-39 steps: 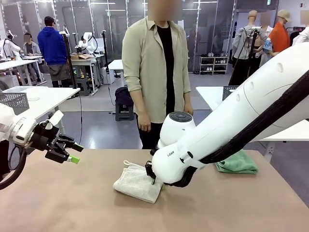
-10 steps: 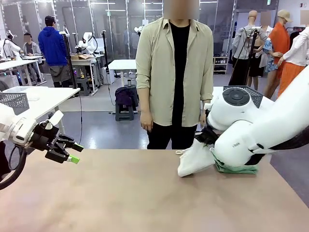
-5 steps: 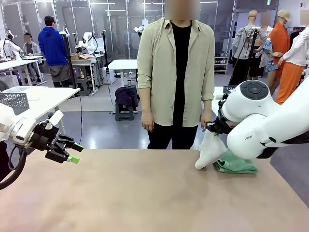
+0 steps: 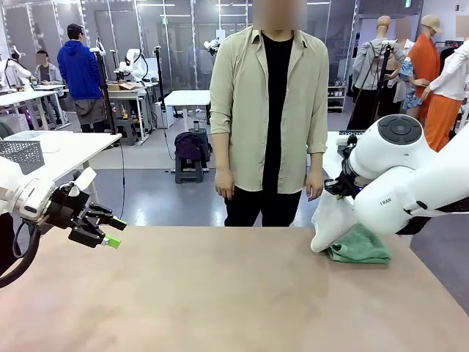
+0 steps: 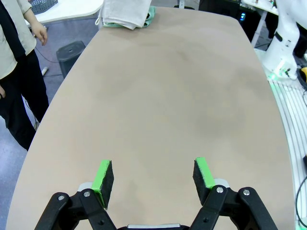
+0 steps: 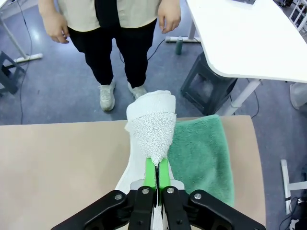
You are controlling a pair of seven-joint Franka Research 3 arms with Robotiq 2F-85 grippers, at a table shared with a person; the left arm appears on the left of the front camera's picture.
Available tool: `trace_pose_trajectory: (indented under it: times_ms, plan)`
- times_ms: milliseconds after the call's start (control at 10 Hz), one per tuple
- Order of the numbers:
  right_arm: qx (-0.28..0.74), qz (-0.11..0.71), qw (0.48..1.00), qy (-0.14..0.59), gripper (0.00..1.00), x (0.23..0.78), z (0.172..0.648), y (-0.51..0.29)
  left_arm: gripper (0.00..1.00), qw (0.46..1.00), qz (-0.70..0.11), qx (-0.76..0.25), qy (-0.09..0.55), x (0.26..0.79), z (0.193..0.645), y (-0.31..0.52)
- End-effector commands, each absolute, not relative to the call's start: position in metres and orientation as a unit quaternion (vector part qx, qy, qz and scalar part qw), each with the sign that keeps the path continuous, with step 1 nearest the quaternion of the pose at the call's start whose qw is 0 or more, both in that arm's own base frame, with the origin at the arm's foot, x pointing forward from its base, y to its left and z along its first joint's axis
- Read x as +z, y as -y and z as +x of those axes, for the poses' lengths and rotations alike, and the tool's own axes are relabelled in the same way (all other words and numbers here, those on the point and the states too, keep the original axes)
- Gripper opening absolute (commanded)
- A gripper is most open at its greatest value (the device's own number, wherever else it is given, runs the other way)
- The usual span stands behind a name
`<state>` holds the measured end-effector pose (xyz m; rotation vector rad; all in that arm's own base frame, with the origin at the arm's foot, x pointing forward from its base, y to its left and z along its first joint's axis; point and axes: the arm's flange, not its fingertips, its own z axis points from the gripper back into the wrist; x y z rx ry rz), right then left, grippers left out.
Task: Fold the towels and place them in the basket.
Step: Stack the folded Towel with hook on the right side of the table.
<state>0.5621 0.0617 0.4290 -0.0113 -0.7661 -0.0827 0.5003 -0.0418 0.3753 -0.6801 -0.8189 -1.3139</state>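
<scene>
Tan table (image 4: 183, 293) in a workshop; right pincer (image 6: 154, 178) clamps the cream towel (image 6: 152, 128), left pincer (image 5: 154, 178) gapes.

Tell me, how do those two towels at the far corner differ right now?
The cream-white towel is pinched in the right gripper and hangs lifted, while the mint green towel lies folded flat on the table, untouched by either gripper. The cream-white towel looks bunched; the green one is spread neat. Both are terry cloth.

I am looking at a tan worktop (image 4: 183, 293) with rounded corners. A folded green towel (image 4: 360, 247) is lying on it at the far right edge, and a white towel's (image 4: 331, 224) lower end is resting against that green one.
</scene>
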Motion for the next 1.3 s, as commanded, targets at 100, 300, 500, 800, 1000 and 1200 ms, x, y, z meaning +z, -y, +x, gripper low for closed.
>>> trace_pose_trajectory:
  times_ms: [100, 300, 500, 800, 1000, 1200]
  plan:
    - [-0.024, -0.043, 0.927, 0.372, 0.03, 0.427, 0.588, -0.041, 0.85, 0.662, -0.300, -0.585, 0.361, 0.376, 0.500, 0.041]
    - [-0.024, -0.052, 0.928, 0.367, 0.03, 0.425, 0.597, -0.030, 0.85, 0.662, -0.300, -0.585, 0.361, 0.376, 0.500, 0.041]
    - [-0.030, -0.064, 0.933, 0.352, 0.03, 0.417, 0.609, -0.018, 0.85, 0.662, -0.300, -0.585, 0.361, 0.376, 0.500, 0.041]
    - [-0.032, -0.076, 0.940, 0.331, 0.22, 0.408, 0.616, -0.004, 0.85, 0.662, -0.300, -0.585, 0.361, 0.376, 0.500, 0.041]
    - [-0.030, -0.078, 0.941, 0.328, 0.42, 0.409, 0.615, 0.002, 0.85, 0.662, -0.300, -0.585, 0.361, 0.376, 0.500, 0.041]
    - [-0.021, -0.084, 0.944, 0.317, 0.62, 0.415, 0.610, 0.010, 0.85, 0.662, -0.300, -0.585, 0.361, 0.376, 0.500, 0.041]
